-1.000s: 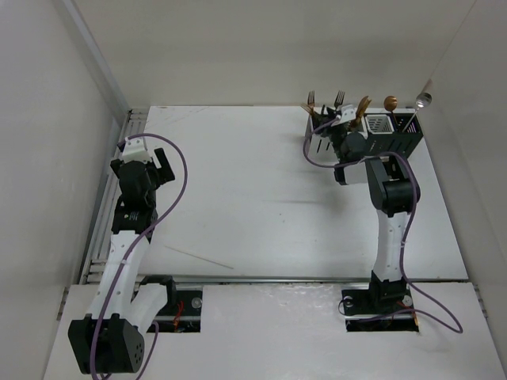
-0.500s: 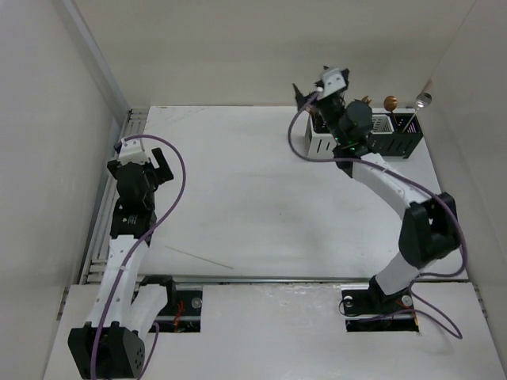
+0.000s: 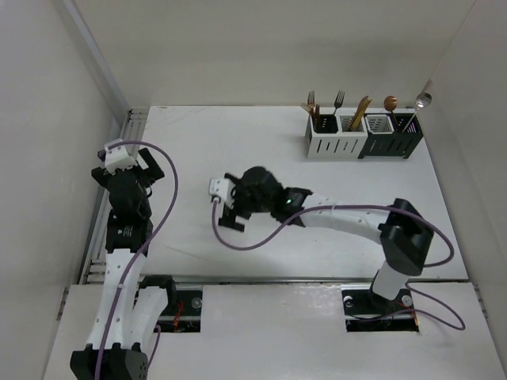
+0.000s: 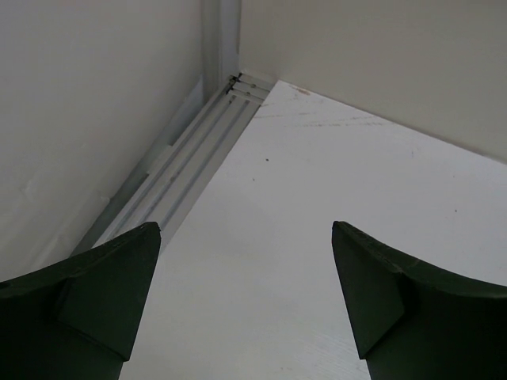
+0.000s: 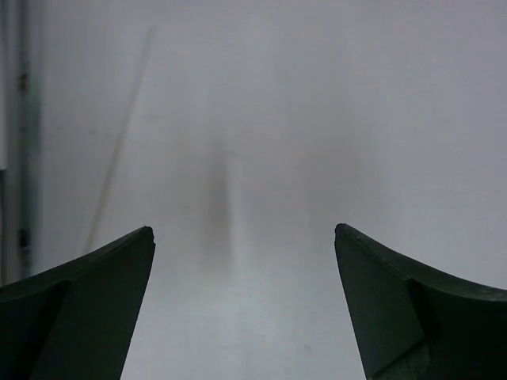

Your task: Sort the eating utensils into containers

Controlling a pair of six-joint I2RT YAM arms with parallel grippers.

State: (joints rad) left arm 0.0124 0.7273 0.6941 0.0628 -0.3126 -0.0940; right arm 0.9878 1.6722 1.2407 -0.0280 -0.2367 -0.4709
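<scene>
a: how are the pincers standing?
b: the right gripper is spreading wide over the bare table, pinching nothing. the left gripper is gaping too, empty, near the side rail.
a: and the cutlery?
b: the eating utensils are standing upright in the containers at the far right, well apart from both grippers.
a: what is differing from a second ago?
b: the right arm was reaching at the boxes then; now it is stretching across to the table's middle, jaws wider. the left arm is sitting a little further left.
a: anything unclear?
b: the utensils are showing too small to sort by kind. a thin pale line is lying on the table; i cannot tell what it is.
</scene>
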